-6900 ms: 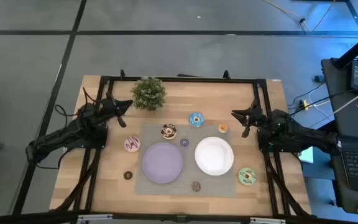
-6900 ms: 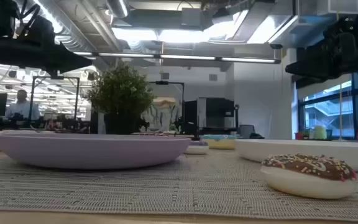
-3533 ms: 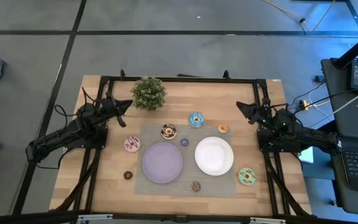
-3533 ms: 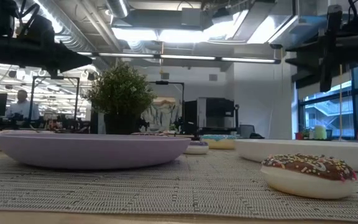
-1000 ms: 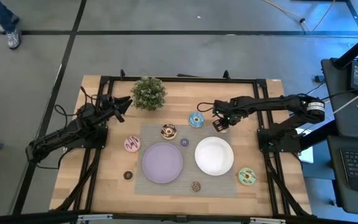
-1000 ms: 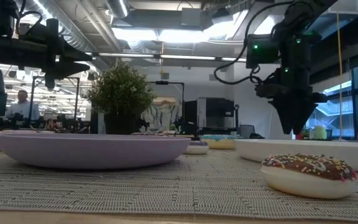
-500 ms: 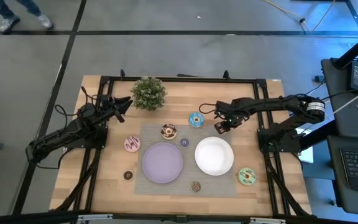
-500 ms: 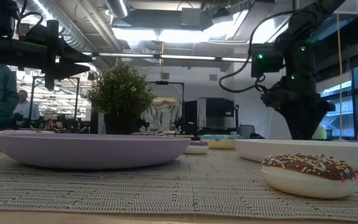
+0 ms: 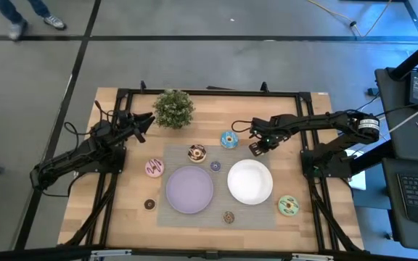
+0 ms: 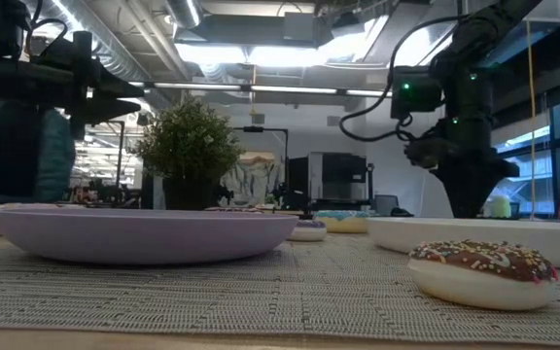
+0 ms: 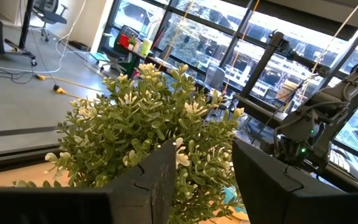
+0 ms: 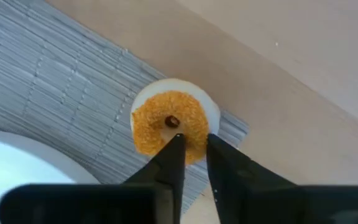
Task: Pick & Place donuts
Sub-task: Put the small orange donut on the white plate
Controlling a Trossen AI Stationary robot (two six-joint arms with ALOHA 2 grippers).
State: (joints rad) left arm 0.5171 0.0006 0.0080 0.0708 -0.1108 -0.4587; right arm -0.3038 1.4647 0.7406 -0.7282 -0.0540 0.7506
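Observation:
The small orange donut (image 12: 160, 124) lies at the far right corner of the grey mat (image 12: 55, 99), partly on mat and partly on wood. My right gripper (image 12: 193, 140) stands over it, pointing down, fingers closed to a narrow gap; in the high view the gripper (image 9: 257, 147) hides the donut. Other donuts lie around: blue (image 9: 229, 139), chocolate-white (image 9: 197, 153), pink (image 9: 154, 168), green (image 9: 289, 206). My left gripper (image 11: 204, 180) waits open at the far left, next to the potted plant (image 9: 173, 109). My right gripper comes at the orange donut from above, pointing down. A piece of the ring (image 12: 194, 144) shows between the two fingertips; one fingertip (image 12: 176, 140) stands just beside the hole, the other (image 12: 210, 142) at the outer rim. The donut lies flat on the mat's corner.
A lilac plate (image 9: 189, 190) and a white plate (image 9: 250, 181) rest on the mat, the white one just near of the right gripper. Small donuts lie at the mat's middle (image 9: 215, 166), near edge (image 9: 228, 217) and left on the wood (image 9: 149, 204).
My right gripper has come down the last stretch over the orange donut and now stays there. A person has walked past beyond the table's far left.

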